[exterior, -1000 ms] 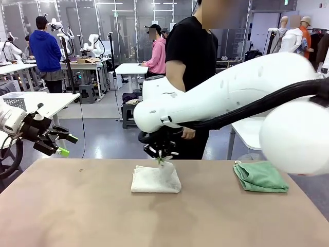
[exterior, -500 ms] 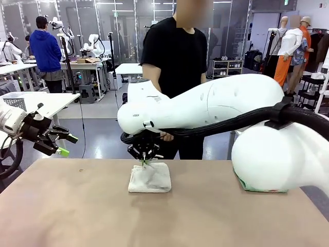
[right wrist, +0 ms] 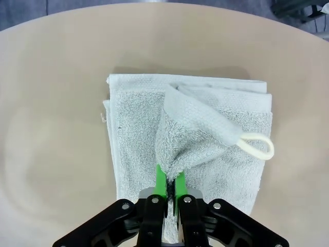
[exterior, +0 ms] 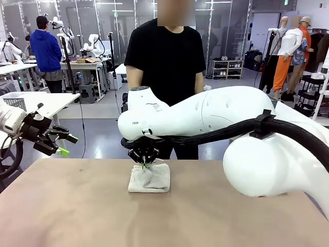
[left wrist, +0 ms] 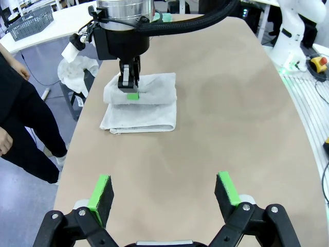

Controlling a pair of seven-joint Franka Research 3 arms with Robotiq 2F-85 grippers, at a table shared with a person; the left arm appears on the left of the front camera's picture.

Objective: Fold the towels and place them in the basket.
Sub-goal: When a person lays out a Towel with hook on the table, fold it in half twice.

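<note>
— Front view? Tan worktop (exterior: 77, 216); right hand (exterior: 144, 165) pinches the cream towel (exterior: 149, 178) mid-worktop — left hand (exterior: 66, 145) hangs spread, empty.
— Wrist views? Left hand's fingers (left wrist: 101, 191) gape wide; right fingers (right wrist: 161, 178) nip a raised towel fold.

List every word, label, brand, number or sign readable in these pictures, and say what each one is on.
Small dark print on the right arm's white shell, front view: too small to read.
Green sign high on the back wall: too blurred to read.
Cream towel, table, left gripper, right gripper: no print seen.
</note>
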